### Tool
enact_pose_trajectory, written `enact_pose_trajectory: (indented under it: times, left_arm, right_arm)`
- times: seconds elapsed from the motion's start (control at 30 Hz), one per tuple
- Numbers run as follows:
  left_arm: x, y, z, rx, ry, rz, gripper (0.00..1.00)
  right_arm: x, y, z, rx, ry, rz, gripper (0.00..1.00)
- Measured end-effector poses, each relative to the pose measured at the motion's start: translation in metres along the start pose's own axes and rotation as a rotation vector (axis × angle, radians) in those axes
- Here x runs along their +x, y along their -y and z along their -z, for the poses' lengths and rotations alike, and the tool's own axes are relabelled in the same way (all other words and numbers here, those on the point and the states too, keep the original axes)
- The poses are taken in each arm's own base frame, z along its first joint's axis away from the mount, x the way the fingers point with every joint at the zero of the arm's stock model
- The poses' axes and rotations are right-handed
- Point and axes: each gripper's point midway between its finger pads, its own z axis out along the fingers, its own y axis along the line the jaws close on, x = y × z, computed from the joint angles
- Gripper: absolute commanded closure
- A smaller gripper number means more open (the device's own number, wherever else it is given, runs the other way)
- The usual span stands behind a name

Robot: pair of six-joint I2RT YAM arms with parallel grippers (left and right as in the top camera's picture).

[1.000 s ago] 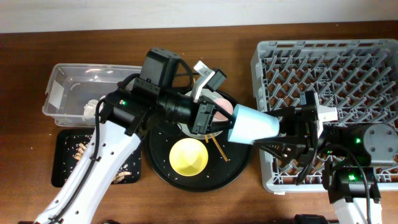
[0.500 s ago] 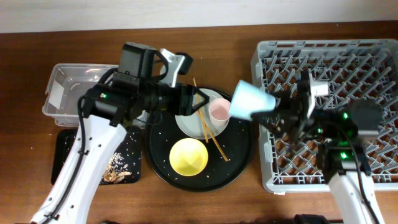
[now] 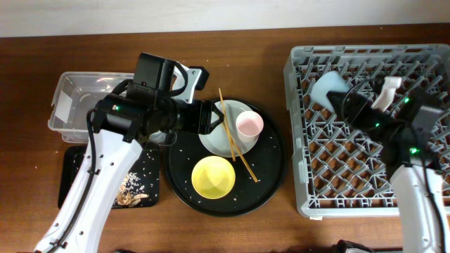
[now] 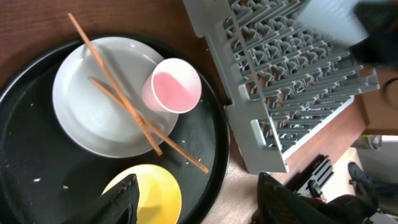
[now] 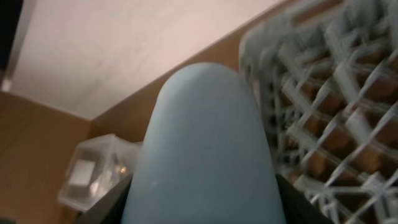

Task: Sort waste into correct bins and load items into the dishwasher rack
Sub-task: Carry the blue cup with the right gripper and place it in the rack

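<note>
Light blue cup [image 3: 329, 89] held over dishwasher rack [image 3: 422, 56]
Right tool [image 3: 349, 107] clamped its sides, probably light and slick; left tool [image 4: 199, 202] spread, empty.

2 cups [image 3: 249, 125], 2 chopsticks [image 3: 226, 123], 1 bowl [image 3: 213, 176]

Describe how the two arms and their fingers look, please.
The left arm and the right arm both have white tubular links, black boxy joints, loose black cables and small green lights. The left fingers are black.
</note>
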Motion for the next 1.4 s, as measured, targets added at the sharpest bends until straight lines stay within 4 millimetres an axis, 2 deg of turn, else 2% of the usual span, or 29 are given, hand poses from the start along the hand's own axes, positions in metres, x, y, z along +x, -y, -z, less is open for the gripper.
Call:
enact_pose_trajectory:
  times: [0.07,0.17,0.27,0.37,0.5,0.67,0.87,1.0,1.3,1.4]
  left_arm:
    - [0.002,-0.001,0.000,-0.006,-0.007,0.004,0.40]
    - [0.003,-0.003,0.000,-0.018,-0.010,0.006,0.41]
    - [0.002,-0.006,0.000,-0.035,-0.007,0.007,0.41]
    - [0.005,-0.011,-0.002,-0.053,-0.014,0.011,0.41]
    - [0.016,-0.024,-0.010,-0.097,-0.044,0.029,0.41]
    - [0.017,-0.031,-0.016,-0.115,-0.038,0.027,0.41]
    - [0.014,-0.031,-0.017,-0.116,-0.027,0.022,0.41]
    - [0.014,-0.032,-0.017,-0.117,-0.028,0.022,0.41]
    - [0.014,-0.032,-0.017,-0.117,-0.028,0.022,0.41]
    - [0.014,-0.032,-0.017,-0.117,-0.028,0.022,0.41]
  right_arm:
    - [-0.003,0.003,0.011,0.108,-0.041,0.002,0.55]
    - [-0.032,0.002,0.029,0.269,0.002,0.093,0.55]
    - [-0.042,0.012,0.037,0.386,0.026,0.155,0.55]
    - [-0.036,0.032,0.028,0.464,-0.020,0.170,0.58]
    - [-0.018,0.068,0.003,0.522,-0.130,0.158,0.59]
    - [0.001,0.090,-0.023,0.493,-0.234,0.151,0.59]
    - [0.001,0.094,-0.030,0.485,-0.250,0.162,0.59]
    - [0.007,0.101,-0.036,0.489,-0.277,0.151,0.61]
    - [0.022,0.103,-0.031,0.502,-0.340,0.116,0.60]
    - [0.018,0.101,-0.030,0.502,-0.335,0.118,0.61]
